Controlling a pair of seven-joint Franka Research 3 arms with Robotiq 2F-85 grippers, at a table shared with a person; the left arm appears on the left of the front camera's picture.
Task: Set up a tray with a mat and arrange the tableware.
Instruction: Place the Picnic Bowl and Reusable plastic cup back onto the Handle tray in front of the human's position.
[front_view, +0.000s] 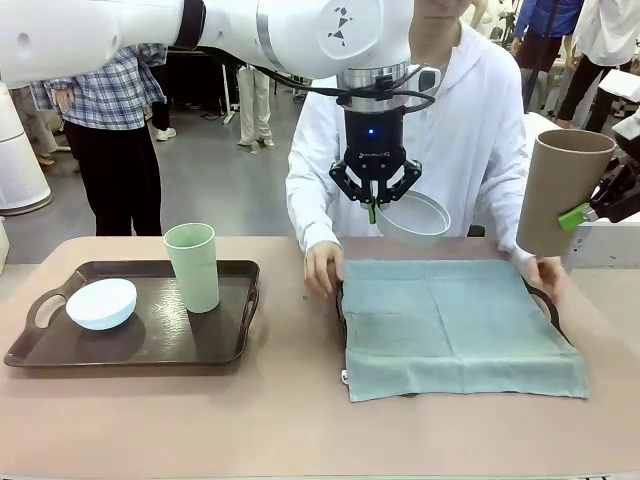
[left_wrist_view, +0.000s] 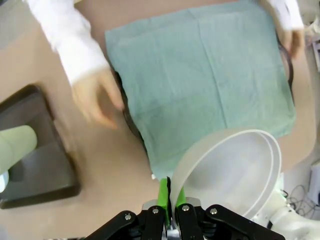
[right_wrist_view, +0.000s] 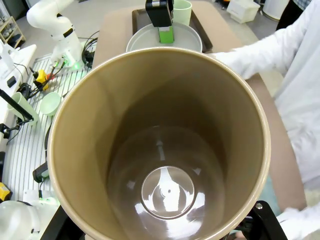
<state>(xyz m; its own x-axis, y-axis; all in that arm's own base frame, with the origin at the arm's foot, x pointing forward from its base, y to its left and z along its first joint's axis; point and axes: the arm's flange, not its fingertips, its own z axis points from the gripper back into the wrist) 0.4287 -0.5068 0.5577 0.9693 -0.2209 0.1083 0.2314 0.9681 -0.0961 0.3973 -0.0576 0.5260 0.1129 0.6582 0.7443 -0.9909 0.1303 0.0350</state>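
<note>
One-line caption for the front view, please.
Left gripper holds the greyish white bowl above the green mat; right gripper holds the tan tumbler; a person's hands flank the mat.

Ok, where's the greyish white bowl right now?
In the front view, the greyish white bowl hangs mid-table, pinched by its rim in the left gripper, above the far edge of the teal mat.

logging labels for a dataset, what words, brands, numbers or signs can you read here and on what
No words can be read.
Small white print on the black body of the left gripper: too small to read.
Dark angular mark, no letters, on the white left arm.
No print on the greyish white bowl, tan tumbler, green tumbler, pale blue bowl, mat.
</note>
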